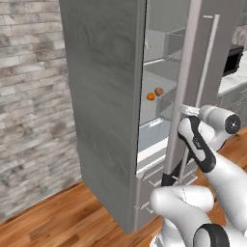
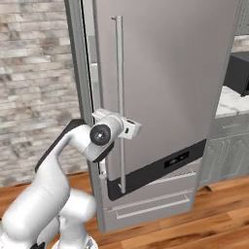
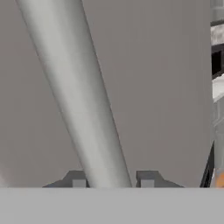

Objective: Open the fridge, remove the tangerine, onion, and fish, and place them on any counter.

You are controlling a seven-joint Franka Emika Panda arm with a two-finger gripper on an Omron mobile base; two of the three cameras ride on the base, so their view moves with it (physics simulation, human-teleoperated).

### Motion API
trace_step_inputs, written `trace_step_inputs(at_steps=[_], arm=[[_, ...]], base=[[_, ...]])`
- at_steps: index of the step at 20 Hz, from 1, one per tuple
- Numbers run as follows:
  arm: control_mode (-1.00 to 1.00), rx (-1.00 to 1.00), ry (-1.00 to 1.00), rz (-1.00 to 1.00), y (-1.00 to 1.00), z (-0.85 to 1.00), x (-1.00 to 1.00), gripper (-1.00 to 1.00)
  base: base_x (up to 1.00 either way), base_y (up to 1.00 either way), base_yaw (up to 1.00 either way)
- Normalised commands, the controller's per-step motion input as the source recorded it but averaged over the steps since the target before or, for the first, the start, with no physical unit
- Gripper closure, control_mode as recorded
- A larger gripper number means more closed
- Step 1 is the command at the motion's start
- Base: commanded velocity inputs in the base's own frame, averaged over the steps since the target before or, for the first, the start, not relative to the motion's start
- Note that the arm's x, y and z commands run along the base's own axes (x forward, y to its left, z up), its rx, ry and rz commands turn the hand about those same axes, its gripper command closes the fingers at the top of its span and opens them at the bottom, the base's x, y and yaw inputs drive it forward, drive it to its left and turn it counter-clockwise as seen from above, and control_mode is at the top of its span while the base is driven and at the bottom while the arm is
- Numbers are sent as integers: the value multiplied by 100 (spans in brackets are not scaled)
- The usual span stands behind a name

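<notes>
The gripper is clamped on the handle of the fridge, one finger tip on each side of the silver bar in the hand view, at about the bar's mid-height in the right base view. The door stands partly ajar; through the gap the left base view shows the tangerine and the onion just beside each other on an interior shelf. The fish cannot be made out. Judged step: swinging the door open, with retrieval of all three items outstanding. To do this well, the pull should follow the door's arc about its hinge rather than a straight line, so the bar does not twist out from between the fingers. The hand should rotate with the door to keep the fingers square on the bar. The door needs to open wide enough for the arm to reach the shelf without striking the door's edge. Risk: slipping along the smooth bar if the pull drifts up or down.
</notes>
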Motion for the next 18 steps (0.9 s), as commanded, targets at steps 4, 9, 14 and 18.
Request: trace_step_inputs(at_steps=[4, 9, 14, 18], arm=[[-100, 0, -12, -9, -86, 45, -100, 100], [-100, 0, -11, -10, -88, 53, -88, 100], [-100, -8, -6, -2, -15, 21, -97, -100], [-100, -26, -12, 0, 40, 24, -100, -100]], base=[[0, 0, 0], [0, 0, 0], [0, 0, 0], [0, 0, 0]])
